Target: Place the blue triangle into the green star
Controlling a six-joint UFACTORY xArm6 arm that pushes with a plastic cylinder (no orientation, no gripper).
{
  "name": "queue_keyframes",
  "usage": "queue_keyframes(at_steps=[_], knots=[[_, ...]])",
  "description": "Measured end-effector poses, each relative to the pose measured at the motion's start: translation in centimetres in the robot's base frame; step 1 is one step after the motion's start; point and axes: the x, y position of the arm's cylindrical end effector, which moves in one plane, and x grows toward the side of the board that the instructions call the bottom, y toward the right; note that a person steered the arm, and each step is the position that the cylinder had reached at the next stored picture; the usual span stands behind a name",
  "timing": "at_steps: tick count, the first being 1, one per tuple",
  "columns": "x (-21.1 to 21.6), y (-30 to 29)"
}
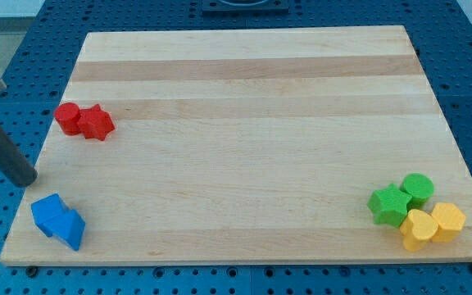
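Tip just above blue triangle | holds nothing | green star far right

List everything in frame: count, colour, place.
red cylinder: 1, red, upper left, touching the red star
red star: 1, red, upper left
blue blocks: 2, blue, lower left, touching; shapes unclear
green star: 1, green, lower right
green cylinder: 1, green, lower right
yellow blocks: 2, yellow, lower right corner
wooden board: 1, light wood, centre
pegboard base: 1, blue, surrounding
my tip: 1, dark rod, left edge, above the blue blocks
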Motion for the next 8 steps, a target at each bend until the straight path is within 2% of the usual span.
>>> queue_keyframes(at_steps=[2,3,5,7,8], knots=[[1.2,0.0],[5.3,1.1],[9.9,5.2],[10.5,7.0],[10.4,10.9]])
